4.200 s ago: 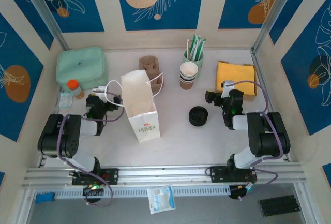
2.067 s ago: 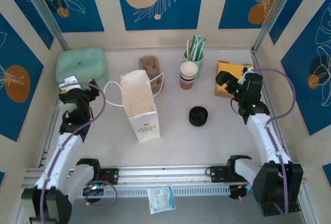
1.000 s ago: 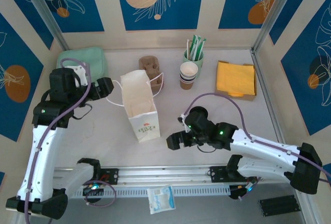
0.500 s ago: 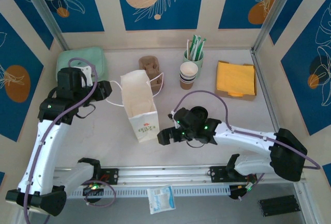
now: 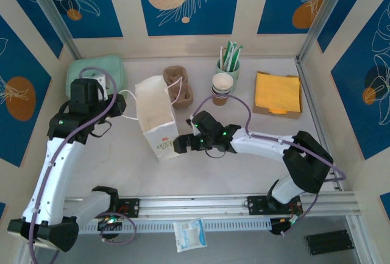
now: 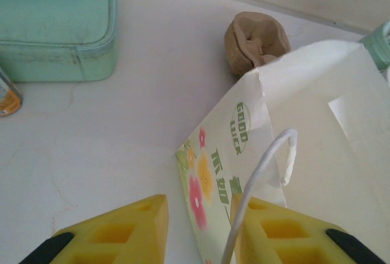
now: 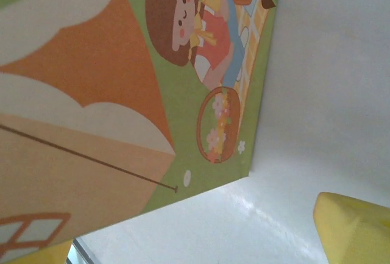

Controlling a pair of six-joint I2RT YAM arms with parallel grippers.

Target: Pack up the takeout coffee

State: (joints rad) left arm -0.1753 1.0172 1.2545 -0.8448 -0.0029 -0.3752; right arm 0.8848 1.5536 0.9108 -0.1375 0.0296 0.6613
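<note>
White handle point(image 6: 263, 175) runs between left pincer's point(image 6: 200, 206) fingers point(image 6: 131, 230), end cut off.

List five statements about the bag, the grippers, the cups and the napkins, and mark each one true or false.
1. The paper bag stands between the two grippers. True.
2. The bag's white handle runs between the fingers of the left gripper. True.
3. The right gripper is shut on a cup. False: its jaws stand wide open at the bag's printed side and hold nothing.
4. The stack of paper cups is inside the bag. False: it stands on the table, next to the green cup.
5. The yellow napkins lie at the table's left side. False: they lie at the far right.
</note>
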